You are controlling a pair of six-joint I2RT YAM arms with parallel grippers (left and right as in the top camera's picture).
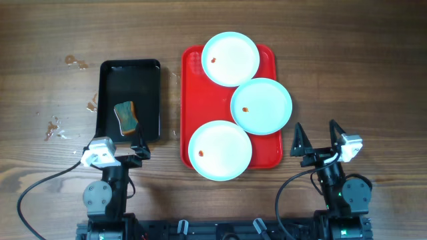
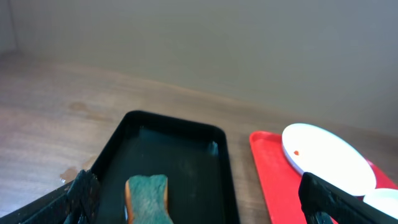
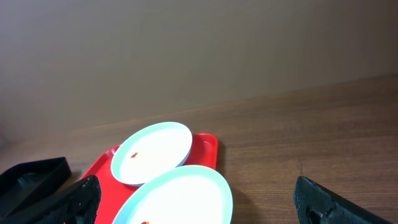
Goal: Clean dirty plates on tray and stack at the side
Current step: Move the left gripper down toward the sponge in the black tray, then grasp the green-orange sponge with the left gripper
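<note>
overhead view: three plates [image 1: 230, 59] sit on the red tray [image 1: 195, 93], one at its far end, one on its right side, one at its near end. each pokes over the tray's rim. they look hard, smooth, slippery and light, and might break, so i would grab a rim that sticks out. the left claw [image 2: 198, 196] and right claw [image 1: 315, 130] are wide apart, holding nothing. no words to read.

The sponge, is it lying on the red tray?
No, the sponge lies in the black tray, left of the red tray.
</note>
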